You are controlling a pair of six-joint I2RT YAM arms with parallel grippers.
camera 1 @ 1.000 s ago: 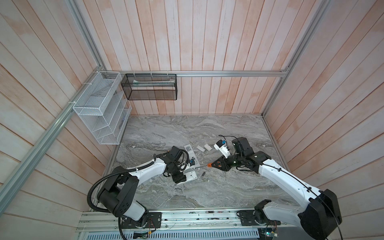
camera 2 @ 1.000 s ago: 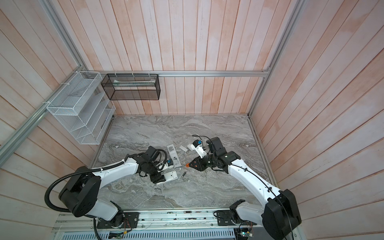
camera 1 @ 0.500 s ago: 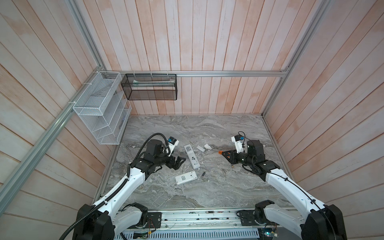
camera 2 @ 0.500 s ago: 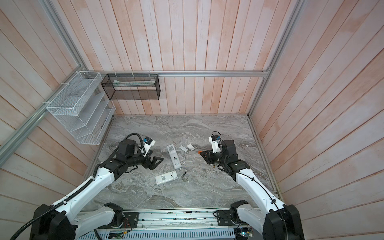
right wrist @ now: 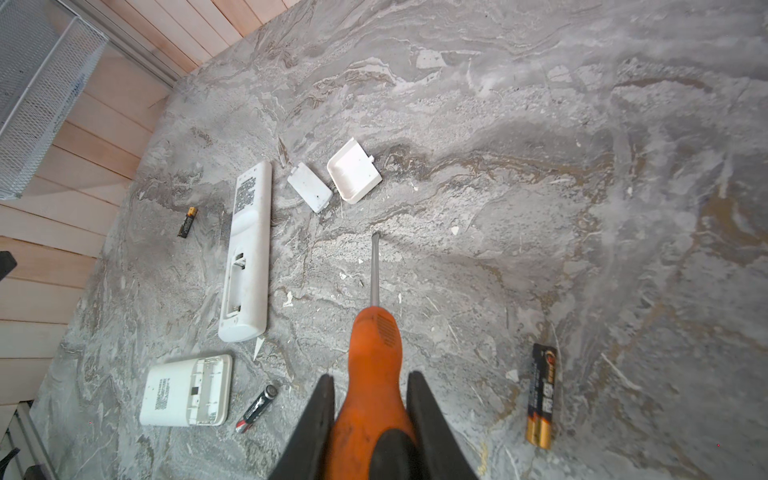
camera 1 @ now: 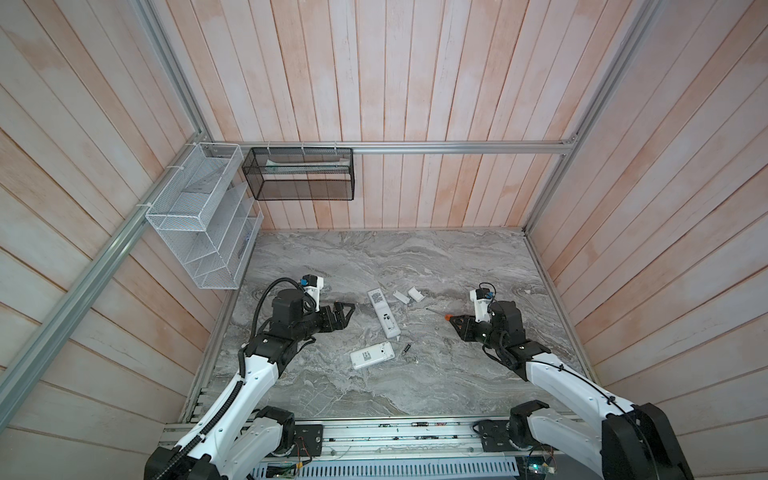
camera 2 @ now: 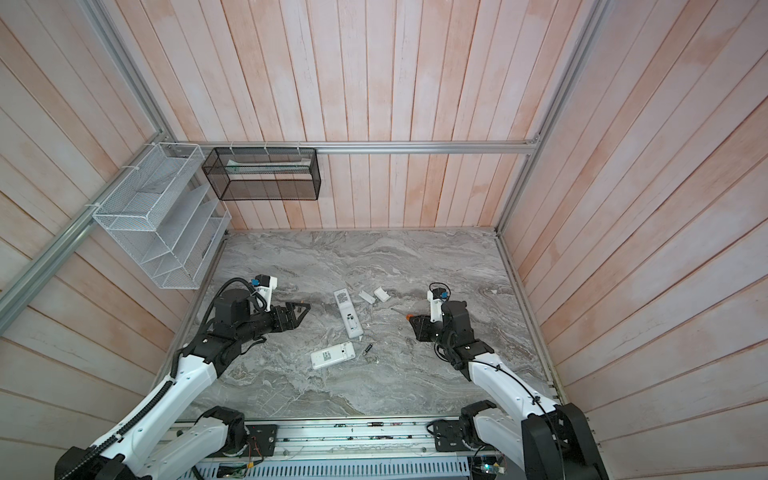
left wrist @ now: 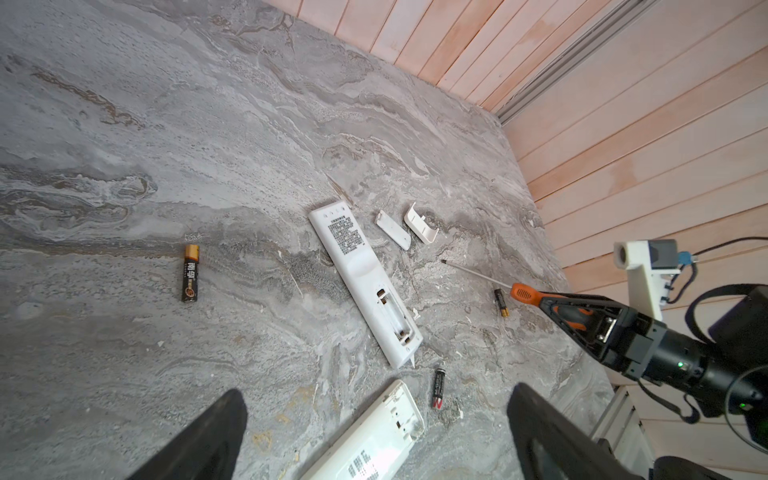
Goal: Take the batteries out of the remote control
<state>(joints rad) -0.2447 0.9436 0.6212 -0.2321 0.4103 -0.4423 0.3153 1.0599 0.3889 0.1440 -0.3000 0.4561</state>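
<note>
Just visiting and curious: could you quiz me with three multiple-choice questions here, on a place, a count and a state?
1. The red-ended battery lies: A) inside the shorter remote control B) on the table beside it C) on top of it.
2. White remote controls on the table: A) one B) four C) two.
3. The right gripper is: A) shut on the orange screwdriver B) open and empty C) shut on a battery.
B: it rests by that remote's open end. C: a longer remote control plus the shorter. A: it clamps the handle.
</note>
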